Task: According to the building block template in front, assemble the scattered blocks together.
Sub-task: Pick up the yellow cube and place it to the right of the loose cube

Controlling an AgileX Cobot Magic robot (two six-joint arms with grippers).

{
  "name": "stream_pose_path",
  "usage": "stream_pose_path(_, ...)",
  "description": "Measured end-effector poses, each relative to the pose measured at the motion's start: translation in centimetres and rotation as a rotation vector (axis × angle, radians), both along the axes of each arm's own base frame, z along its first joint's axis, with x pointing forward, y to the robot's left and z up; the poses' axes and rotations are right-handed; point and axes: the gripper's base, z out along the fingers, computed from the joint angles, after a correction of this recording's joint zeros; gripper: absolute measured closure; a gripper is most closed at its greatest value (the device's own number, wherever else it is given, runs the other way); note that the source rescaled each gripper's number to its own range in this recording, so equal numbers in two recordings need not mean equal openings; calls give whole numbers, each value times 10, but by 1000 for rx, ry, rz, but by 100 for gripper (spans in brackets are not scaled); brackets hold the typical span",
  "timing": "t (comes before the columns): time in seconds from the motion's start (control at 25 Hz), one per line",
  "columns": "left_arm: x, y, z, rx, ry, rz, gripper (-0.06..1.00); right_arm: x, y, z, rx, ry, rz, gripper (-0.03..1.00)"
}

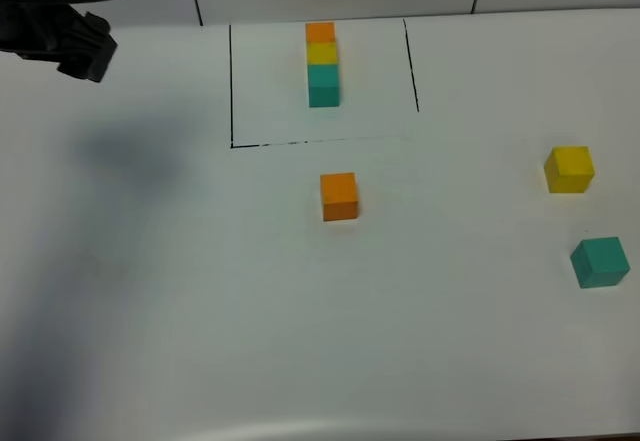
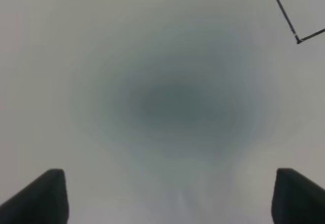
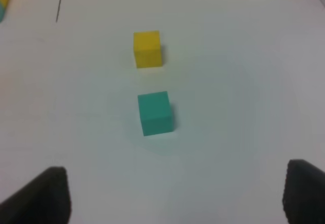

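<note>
The building block template (image 1: 322, 61) is a row of orange, yellow and teal cubes inside a black drawn outline (image 1: 231, 91) at the back of the table. The scattered orange cube (image 1: 339, 196) sits just in front of the outline. The yellow cube (image 1: 569, 169) and the teal cube (image 1: 600, 262) sit apart at the right. In the right wrist view my right gripper (image 3: 175, 198) is open and empty, with the teal cube (image 3: 155, 113) and then the yellow cube (image 3: 148, 49) ahead of it. My left gripper (image 2: 172, 198) is open and empty over bare table.
The left arm (image 1: 70, 41) hangs at the far left back and casts a shadow on the white table (image 1: 180, 291). A corner of the outline (image 2: 298, 40) shows in the left wrist view. The table's front edge (image 1: 320, 429) runs along the bottom.
</note>
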Motion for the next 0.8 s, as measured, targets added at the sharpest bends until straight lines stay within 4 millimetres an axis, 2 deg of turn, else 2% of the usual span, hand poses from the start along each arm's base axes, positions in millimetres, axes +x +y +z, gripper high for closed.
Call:
stream_pose_path(0.28, -76, 16, 28, -42, -150, 36, 24, 0, 0, 0, 0, 0, 0, 27)
stream_pose_path(0.4, -114, 21, 45, -91, -225, 94, 23, 0, 0, 0, 1, 0, 1, 27)
stream_pose_path(0.52, -147, 26, 53, -136, -263, 159, 23, 0, 0, 0, 2, 0, 1, 27)
stream_pose_path(0.68, -186, 33, 56, -179, -298, 218, 23, 0, 0, 0, 3, 0, 2, 27)
stream_pose_path(0.8, -211, 36, 49, -197, -314, 238, 23, 0, 0, 0, 3, 0, 2, 27)
